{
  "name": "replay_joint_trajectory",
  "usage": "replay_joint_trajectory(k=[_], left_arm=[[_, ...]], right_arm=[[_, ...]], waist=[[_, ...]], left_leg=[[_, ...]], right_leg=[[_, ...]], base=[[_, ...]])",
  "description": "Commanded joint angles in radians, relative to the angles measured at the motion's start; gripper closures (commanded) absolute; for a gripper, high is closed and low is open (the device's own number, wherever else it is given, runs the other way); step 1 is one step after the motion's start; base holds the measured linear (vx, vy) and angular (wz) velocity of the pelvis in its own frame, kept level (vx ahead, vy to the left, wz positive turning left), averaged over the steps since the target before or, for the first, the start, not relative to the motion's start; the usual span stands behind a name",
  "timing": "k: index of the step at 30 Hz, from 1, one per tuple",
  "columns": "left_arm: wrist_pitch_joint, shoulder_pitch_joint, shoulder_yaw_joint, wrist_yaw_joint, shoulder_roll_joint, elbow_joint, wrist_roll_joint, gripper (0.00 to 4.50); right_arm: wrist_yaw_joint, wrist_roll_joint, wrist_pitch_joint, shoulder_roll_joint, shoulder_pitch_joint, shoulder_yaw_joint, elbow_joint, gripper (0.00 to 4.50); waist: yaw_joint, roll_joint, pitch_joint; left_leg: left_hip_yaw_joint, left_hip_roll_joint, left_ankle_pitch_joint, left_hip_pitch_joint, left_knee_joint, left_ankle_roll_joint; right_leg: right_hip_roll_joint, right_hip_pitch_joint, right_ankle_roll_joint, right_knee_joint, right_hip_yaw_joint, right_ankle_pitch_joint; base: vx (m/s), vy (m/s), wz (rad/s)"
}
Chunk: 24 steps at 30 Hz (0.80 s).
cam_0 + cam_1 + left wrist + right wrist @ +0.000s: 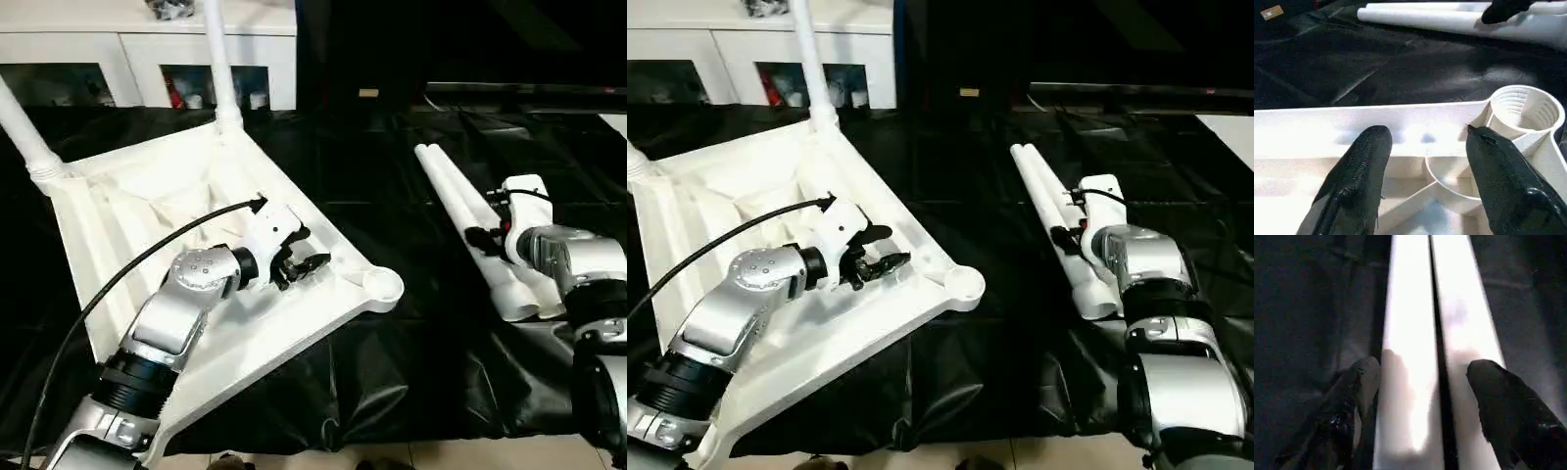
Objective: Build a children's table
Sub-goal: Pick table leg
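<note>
floor: strip of light floor (470, 455) along the near edge, below the black sheet (392, 372)
sheet: black, wrinkled, covers the whole work area; bare stretch between tabletop and loose legs
left gripper (302, 261): fingers spread, nothing between them, just above the ribbed underside near the long rim
left fingers (1359, 166): black, well apart in the wrist view, pointing over the rim toward the empty socket
tabletop (147, 211): white, upside down on the sheet, ribs up, lying at an angle, near corner reaching the sheet's front edge
empty socket (382, 286): round, threaded inside, at the corner nearest the loose legs
right gripper (1067, 235): fingers wide, one either side of the two loose legs, not closed on them
loose legs (460, 211): two white tubes lying touching side by side on the sheet, well right of the tabletop
fitted legs: one (223, 73) upright in the far corner, one (24, 127) in the left corner
cabinet (137, 49): white, glass doors, behind the sheet
writing: small tan tag (368, 93) far back, unreadable
</note>
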Motion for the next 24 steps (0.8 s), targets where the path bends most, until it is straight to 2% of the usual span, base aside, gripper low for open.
replay_joint_trajectory(k=[1, 3, 11, 14, 15, 24], left_arm=[[0.013, -0.008, -0.007, -0.002, 0.014, -0.024, 0.013, 1.65], [0.015, -0.009, -0.008, -0.003, 0.015, -0.025, 0.012, 1.65], [0.029, -0.014, -0.019, -0.038, 0.018, -0.044, 0.001, 1.65], [0.031, -0.016, -0.021, -0.042, 0.018, -0.042, 0.0, 1.62], [0.031, -0.018, -0.023, -0.045, 0.018, -0.04, 0.001, 1.62], [0.049, -0.016, -0.048, -0.113, 0.031, -0.065, -0.012, 1.62]], right_arm=[[0.029, 0.001, 0.012, -0.013, -0.039, 0.007, 0.059, 1.26], [0.038, 0.001, 0.014, -0.014, -0.05, 0.007, 0.076, 1.26], [0.102, 0.006, 0.048, -0.025, -0.095, 0.019, 0.145, 1.26], [0.133, -0.005, 0.054, -0.027, -0.103, 0.035, 0.165, 1.63], [0.143, -0.012, 0.057, -0.026, -0.105, 0.046, 0.174, 1.63], [0.167, -0.028, 0.06, -0.018, -0.111, 0.071, 0.237, 2.5]], waist=[[0.0, -0.01, -0.084], [-0.001, -0.009, -0.081], [0.002, -0.01, -0.083], [0.005, -0.008, -0.083], [0.006, -0.008, -0.083], [0.008, -0.014, -0.082]], left_leg=[[0.001, 0.006, -0.178, 0.007, -0.055, 0.028], [0.002, 0.006, -0.201, 0.007, -0.055, 0.024], [0.003, 0.008, -0.181, 0.006, -0.053, 0.029], [0.003, 0.008, -0.182, 0.007, -0.052, 0.029], [0.003, 0.008, -0.182, 0.006, -0.052, 0.029], [0.002, 0.01, -0.189, 0.006, -0.052, 0.023]], right_leg=[[-0.015, 0.057, -0.245, -0.058, 0.025, -0.184], [-0.016, 0.056, -0.247, -0.063, 0.025, -0.212], [-0.016, 0.058, -0.259, -0.057, 0.025, -0.185], [-0.016, 0.057, -0.258, -0.057, 0.024, -0.189], [-0.016, 0.058, -0.259, -0.057, 0.024, -0.188], [-0.019, 0.056, -0.255, -0.057, 0.023, -0.223]], base=[[0.0, 0.0, 0.0], [0.0, 0.0, 0.0], [0.0, 0.0, 0.0], [0.0, 0.0, 0.0], [0.0, 0.0, 0.0], [0.0, 0.0, 0.0]])
